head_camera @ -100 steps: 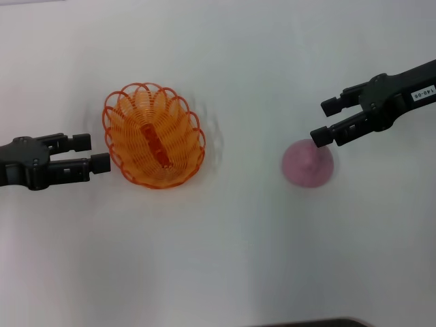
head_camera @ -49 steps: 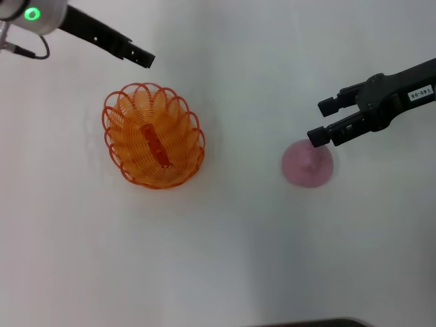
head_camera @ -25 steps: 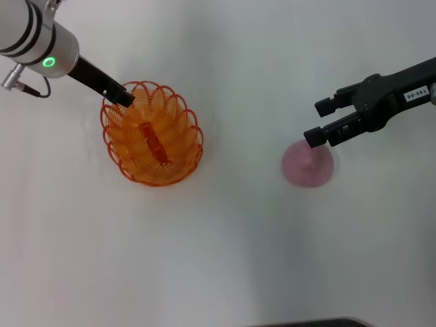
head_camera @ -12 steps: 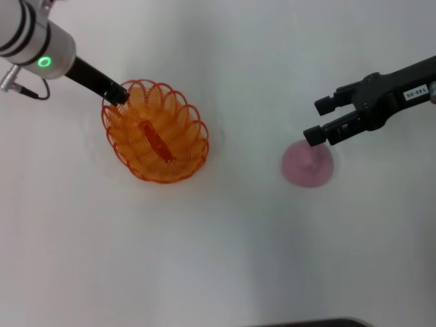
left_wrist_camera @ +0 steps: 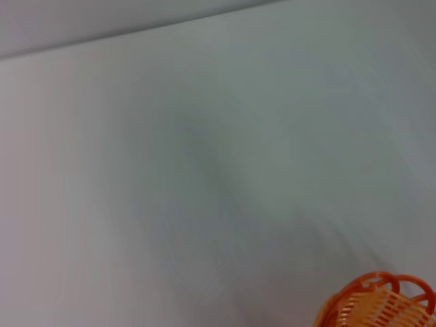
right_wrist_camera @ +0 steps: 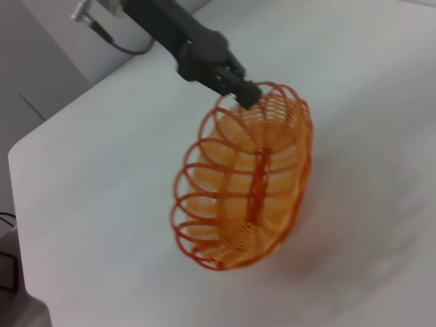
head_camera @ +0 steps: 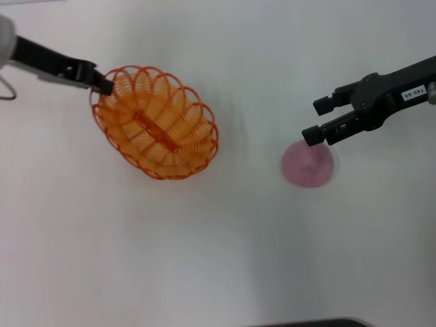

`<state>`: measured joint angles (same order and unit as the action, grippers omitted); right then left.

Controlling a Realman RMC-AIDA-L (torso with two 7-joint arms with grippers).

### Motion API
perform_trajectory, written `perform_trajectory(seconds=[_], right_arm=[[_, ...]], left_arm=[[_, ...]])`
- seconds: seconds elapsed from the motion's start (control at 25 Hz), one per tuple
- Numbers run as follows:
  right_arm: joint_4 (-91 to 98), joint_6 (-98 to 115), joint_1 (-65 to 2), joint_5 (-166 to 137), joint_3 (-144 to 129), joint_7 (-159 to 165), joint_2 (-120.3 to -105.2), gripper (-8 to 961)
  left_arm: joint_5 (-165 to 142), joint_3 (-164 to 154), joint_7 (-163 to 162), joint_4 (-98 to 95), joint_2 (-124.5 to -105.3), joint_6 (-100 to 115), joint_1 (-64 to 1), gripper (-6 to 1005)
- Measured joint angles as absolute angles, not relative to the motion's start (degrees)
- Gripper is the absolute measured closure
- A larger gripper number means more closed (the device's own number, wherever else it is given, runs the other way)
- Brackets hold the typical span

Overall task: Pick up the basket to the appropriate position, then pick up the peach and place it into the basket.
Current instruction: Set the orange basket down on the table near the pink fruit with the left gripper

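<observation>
Right wrist view shows basket (right_wrist_camera: 245, 180) tilted, lifted off table (right_wrist_camera: 409, 82). Left gripper (head_camera: 102, 84) pinches its rim. Right gripper (head_camera: 317, 120), jaws apart, just above peach (head_camera: 310, 163).

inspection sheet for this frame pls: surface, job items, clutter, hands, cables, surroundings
Surface: plain white table, bare apart from the job's things.
Basket: orange wire basket, on the robot's left, gripped at its rim; in the right wrist view it hangs tilted; whether it clears the table cannot be told.
Peach: pink peach on the table, on the robot's right, outside the basket.
Clutter: nothing seen.
Left hand: shut on the basket's far-left rim.
Right hand: open, above the peach's far edge, not gripping it.
Cables: a dark cable runs from the left arm.
Surroundings: dark strip at the table's near edge; grey floor past the table's corner in the right wrist view.
</observation>
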<state>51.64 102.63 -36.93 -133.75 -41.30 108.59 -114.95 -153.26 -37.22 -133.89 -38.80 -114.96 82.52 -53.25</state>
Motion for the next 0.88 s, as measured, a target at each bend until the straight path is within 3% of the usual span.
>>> perform_trajectory(seconds=[0.12, 0.4, 0.8, 0.88], right_arm=[[51.62, 102.6, -36.88, -133.74, -41.31, 108.57, -114.98, 5], [51.58, 102.57, -36.85, -133.78, -41.39, 108.49, -115.17, 6], [51.58, 102.57, -36.72, -133.7, -41.4, 108.49, -115.22, 6], [51.59, 102.57, -36.73, -133.72, -41.39, 108.5, -115.23, 6]], left_arm=[[-153.24, -32.24, -137.33, -38.92, -113.99, 85.84, -51.43, 938], [-151.52, -24.71, -144.58, -42.05, -114.9, 86.17, -44.39, 933], [-140.35, -22.46, -146.15, -45.83, -121.16, 84.25, -33.11, 922], [-139.87, -22.57, -146.28, -47.25, -121.71, 86.74, -31.91, 872]])
